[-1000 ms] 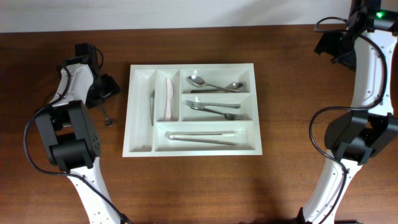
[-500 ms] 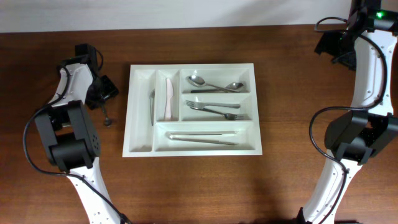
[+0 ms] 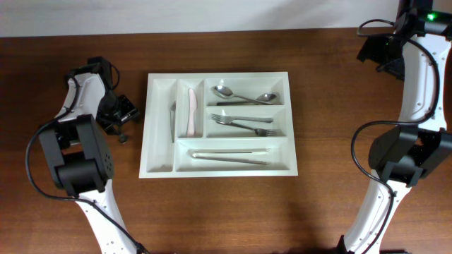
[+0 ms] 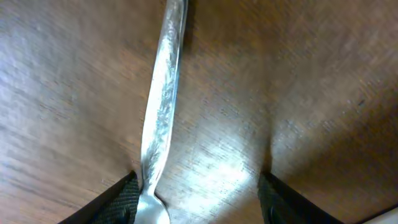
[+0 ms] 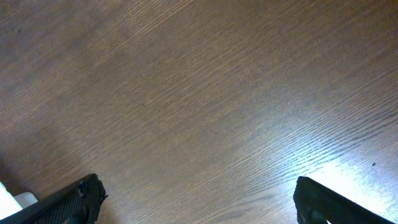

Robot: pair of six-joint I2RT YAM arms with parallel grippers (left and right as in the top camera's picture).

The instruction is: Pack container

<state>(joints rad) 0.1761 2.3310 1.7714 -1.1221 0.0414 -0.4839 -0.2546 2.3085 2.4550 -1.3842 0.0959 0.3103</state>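
Container (image 3: 217, 74): cutlery tray, mid-counter (image 3: 318, 212), stocked w/ knives (image 3: 191, 113), spoons (image 3: 244, 95), forks (image 3: 244, 121). Picking steel utensil (image 4: 158, 106) off counter left of tray, prob. Left end effector (image 4: 199, 202): spread apart, handle right beside one finger; better to re-centre, then close, already down at counter. Vs 0.5 s ago: swivelled, nudged toward front edge. Right end effector (image 5: 196, 199): apart, idle at far right corner.
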